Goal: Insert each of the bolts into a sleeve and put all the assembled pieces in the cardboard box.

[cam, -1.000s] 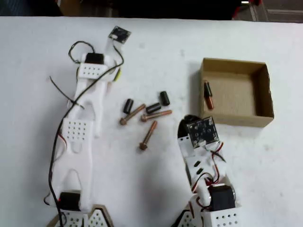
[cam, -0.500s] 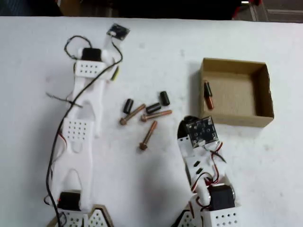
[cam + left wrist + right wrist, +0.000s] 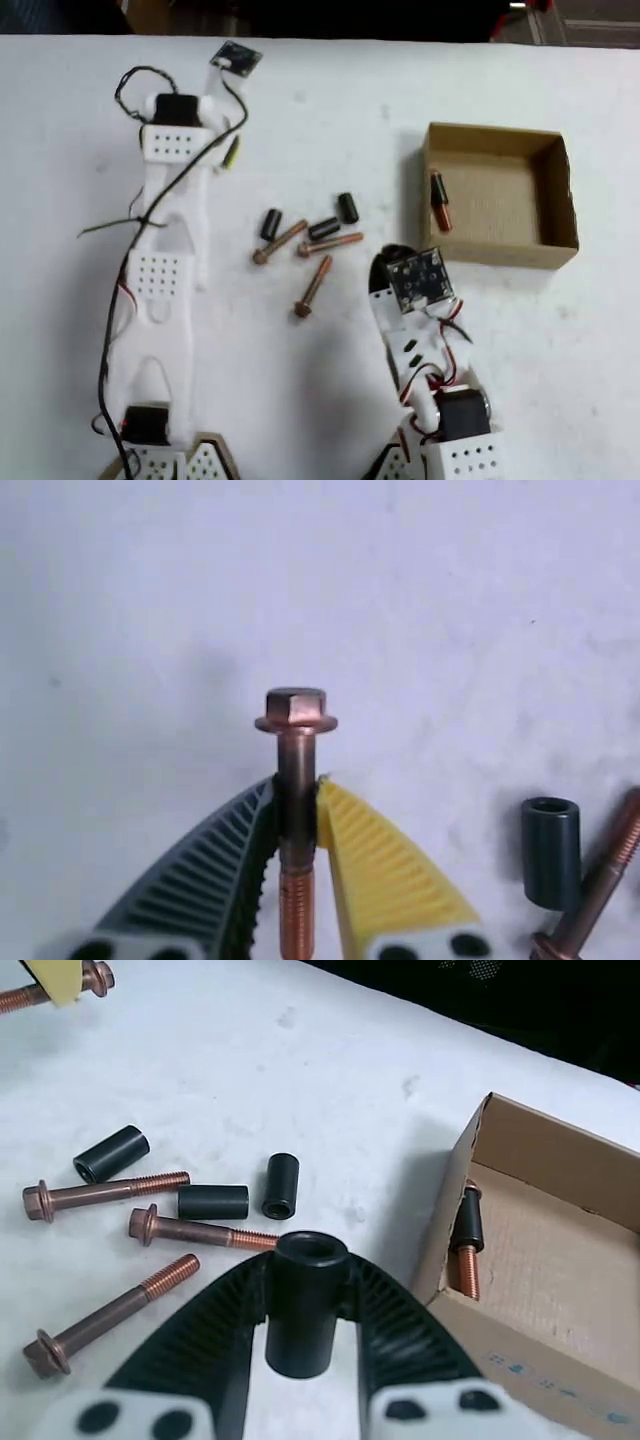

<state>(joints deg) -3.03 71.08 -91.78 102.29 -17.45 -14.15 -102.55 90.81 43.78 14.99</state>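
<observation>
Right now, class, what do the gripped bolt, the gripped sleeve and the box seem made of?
Gripped bolt: probably copper-plated metal; reddish sheen, cut threads. Gripped sleeve: matte black, plastic or coated metal, unclear. Cardboard box: brown, matte, raw-edged walls.

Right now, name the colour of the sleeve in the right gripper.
The sleeve is black; right wrist view shows it best.

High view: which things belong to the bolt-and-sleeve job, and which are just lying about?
Job:
bolt in left end effector
sleeve in right end effector
three loose bolts
three loose sleeves
cardboard box
assembled piece inside it

Just there:
table
black cable on the left arm
</observation>
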